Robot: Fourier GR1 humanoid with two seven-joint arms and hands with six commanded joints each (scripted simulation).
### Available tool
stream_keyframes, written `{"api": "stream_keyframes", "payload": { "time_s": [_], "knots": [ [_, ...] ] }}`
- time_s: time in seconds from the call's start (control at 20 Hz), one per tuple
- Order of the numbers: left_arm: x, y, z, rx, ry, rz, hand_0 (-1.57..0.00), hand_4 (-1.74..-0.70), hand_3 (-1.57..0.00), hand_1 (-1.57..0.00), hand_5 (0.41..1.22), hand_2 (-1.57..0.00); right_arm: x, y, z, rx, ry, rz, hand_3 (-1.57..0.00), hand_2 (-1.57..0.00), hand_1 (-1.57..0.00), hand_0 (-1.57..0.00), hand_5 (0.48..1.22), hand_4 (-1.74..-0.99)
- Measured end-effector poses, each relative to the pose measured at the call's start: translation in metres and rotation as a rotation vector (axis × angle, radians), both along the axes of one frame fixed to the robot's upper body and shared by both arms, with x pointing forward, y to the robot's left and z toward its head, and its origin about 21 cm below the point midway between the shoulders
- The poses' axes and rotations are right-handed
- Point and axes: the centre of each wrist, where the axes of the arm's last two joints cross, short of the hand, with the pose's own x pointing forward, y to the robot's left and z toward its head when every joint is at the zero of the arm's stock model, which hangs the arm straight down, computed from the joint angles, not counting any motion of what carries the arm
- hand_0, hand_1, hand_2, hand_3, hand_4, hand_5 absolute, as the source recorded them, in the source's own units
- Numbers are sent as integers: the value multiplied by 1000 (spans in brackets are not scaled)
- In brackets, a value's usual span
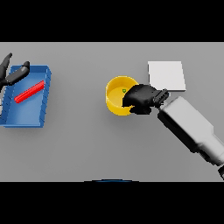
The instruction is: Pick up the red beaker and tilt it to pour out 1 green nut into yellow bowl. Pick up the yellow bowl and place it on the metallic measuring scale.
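Right hand gripping the yellow bowl's rim, nut already inside

The right hand (139, 99) is curled over the near-side rim of the yellow bowl (116, 101), which sits on the worktop (87, 144) with a green nut (124, 91) just ahead of the fingers; the metallic measuring scale (166, 75) lies near, behind the wrist. Best lift level, keep the pinch firm, carry back and set it centred. Left hand (13, 74) rests relaxed over the blue tray (43, 109) holding the red beaker (29, 91)

Matt yellow bowl (114, 97), pale smooth scale (166, 75)
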Motion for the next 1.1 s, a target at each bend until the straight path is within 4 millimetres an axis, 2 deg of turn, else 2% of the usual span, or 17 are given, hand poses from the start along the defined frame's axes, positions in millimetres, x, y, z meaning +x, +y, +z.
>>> {"api": "stream_keyframes", "payload": {
  "time_s": [0.15,0.2,0.35,0.4,0.55,0.7,0.95,1.1],
  "knots": [
    [5,-4,3,-11,0,-4,1,-782,1,1,702,1,1,-6,17,-12,-34,-44,-1215,-1433,-1560,-1561,1219,-1737],
    [3,2,5,-18,-7,-4,1,-788,1,1,702,1,0,-7,19,-17,-53,-59,-1199,-1447,-1562,-1563,1219,-1738],
    [3,1,2,-37,-8,-1,1,-799,1,1,704,1,-1,-10,26,-24,-71,-73,-1179,-1507,-1567,-1567,1219,-1739],
    [3,1,2,-33,-4,-3,1,-800,1,1,704,1,-1,-9,27,-19,-86,-91,-1179,-1520,-1567,-1520,1219,-1740],
    [2,3,4,-42,-3,10,1,-820,1,1,717,1,8,-21,43,-17,-130,-157,-1183,-1487,-1569,-1545,1220,-1740],
    [0,-1,3,-59,12,13,1,-834,1,1,733,1,19,-38,49,9,-177,-199,-1159,-1528,-1570,-1558,1221,-1741],
    [0,-5,8,-63,2,23,1,-851,1,1,754,1,43,-70,51,11,-243,-313,-1155,-1553,-1571,-1567,1221,-1741],
    [-7,-3,8,-57,10,31,1,-853,1,1,761,1,53,-86,44,14,-247,-369,-1154,-1551,-1571,-1569,1221,-1741]
  ]
}}
